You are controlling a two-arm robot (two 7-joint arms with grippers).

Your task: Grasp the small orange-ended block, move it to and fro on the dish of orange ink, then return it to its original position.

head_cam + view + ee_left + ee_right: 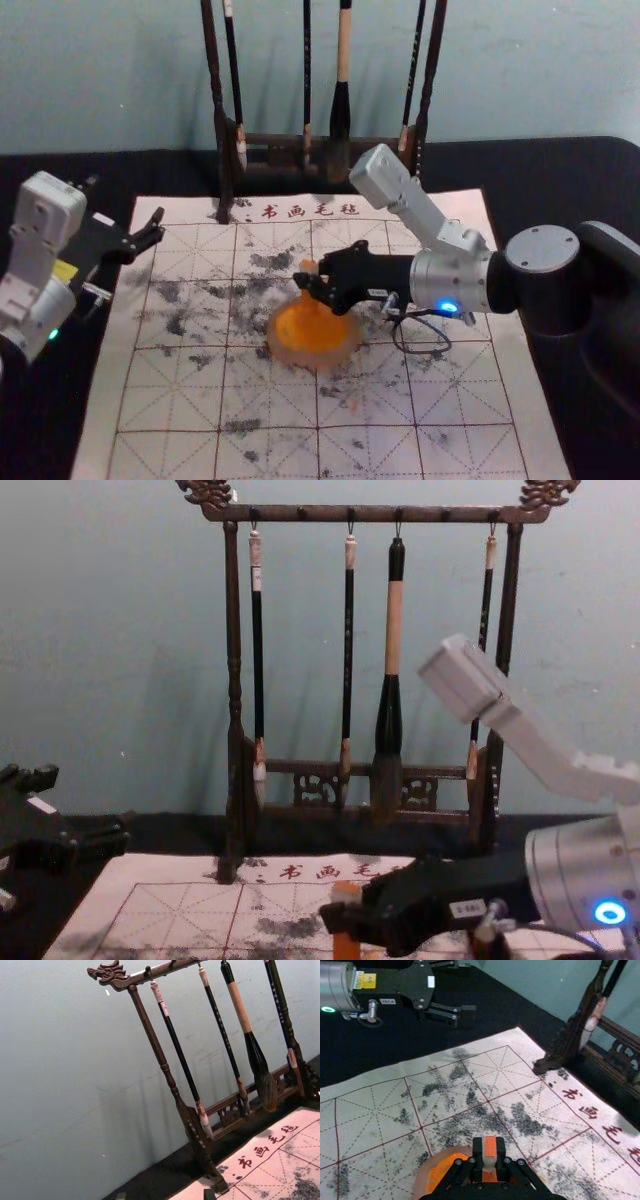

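In the head view my right gripper (312, 284) is over the ink dish (282, 350), closed around the orange-ended block (308, 267), which stands roughly upright. The right wrist view has the block (490, 1147) between the fingertips of this gripper (489, 1161), above the orange ink (440, 1172). Orange shows above and below the fingers on the block (346, 892) in the chest view. The block's lower end blends with the ink, so contact is unclear. My left gripper (126, 200) idles open at the left, and its fingertips edge into the left wrist view (165, 1195).
A wooden rack (235, 680) with several hanging brushes (393, 630) stands behind the mat's far edge. Under the dish lies a white gridded mat (170, 400) with dark ink smudges, on a black-covered table (590, 180).
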